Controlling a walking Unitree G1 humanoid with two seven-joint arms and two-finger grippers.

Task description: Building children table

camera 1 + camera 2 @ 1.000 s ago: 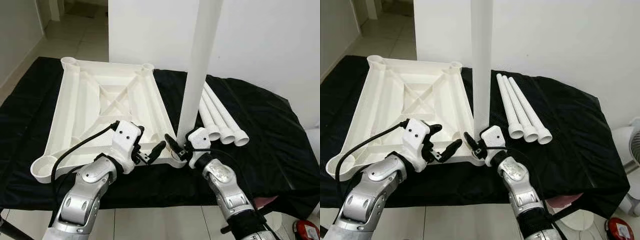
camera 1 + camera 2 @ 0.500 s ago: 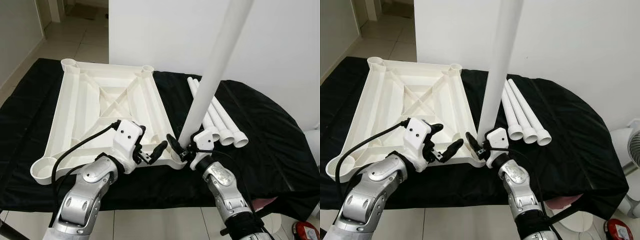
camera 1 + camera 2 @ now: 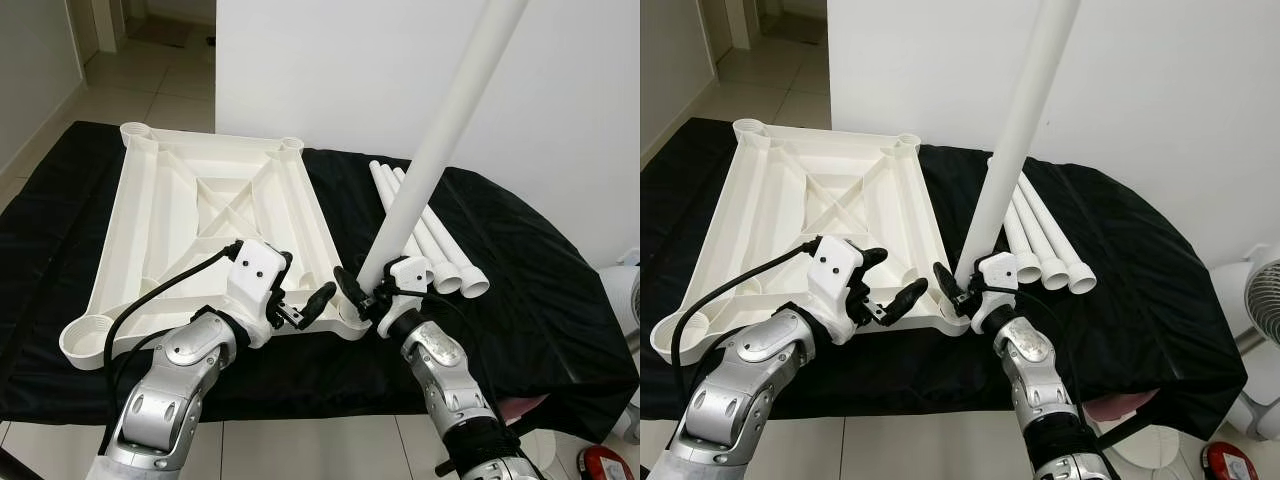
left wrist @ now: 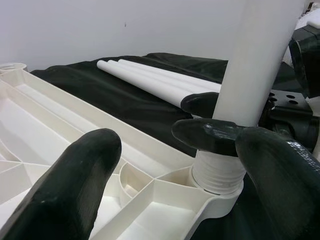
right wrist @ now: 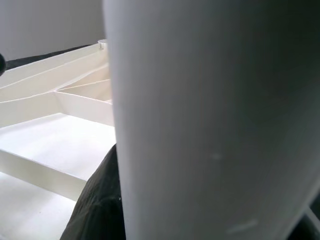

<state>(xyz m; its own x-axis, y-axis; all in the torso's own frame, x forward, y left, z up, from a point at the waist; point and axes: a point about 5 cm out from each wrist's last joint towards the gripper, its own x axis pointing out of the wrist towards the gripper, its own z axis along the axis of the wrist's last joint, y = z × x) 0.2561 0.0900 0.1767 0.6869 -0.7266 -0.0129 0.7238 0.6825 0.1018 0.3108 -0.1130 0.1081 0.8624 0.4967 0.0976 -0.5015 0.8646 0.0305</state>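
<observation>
A white plastic tabletop (image 3: 215, 225) lies upside down on a black cloth (image 3: 520, 260) that covers the desk, its ribbed underside facing up and a round socket at each corner. At the near right corner socket (image 4: 216, 186) a long white leg (image 3: 440, 150) stands with its threaded end in the socket, leaning away to the robot's right rather than upright.

The right gripper (image 3: 365, 295) has its fingers closed around the bottom of this leg, just above the socket. The left gripper (image 3: 298, 300) hovers over the near edge of the tabletop, just beside the same corner, its fingers spread apart and holding nothing.

Three more white legs (image 3: 1045, 235) lie side by side on the cloth to the right of the tabletop, touching one another, their open ends toward the robot.

The head views give the whole layout but hide the joint behind the right gripper. The left wrist view shows it close: the ridged thread of the leg sits at the mouth of the socket, with some thread still exposed above the rim, and one black finger (image 4: 215, 136) of the right gripper wraps across the leg just above it. The right wrist view is pressed against the leg itself, with a slice of the tabletop's ribs behind.

A white fan (image 3: 1260, 330) stands on the floor at the far right.
</observation>
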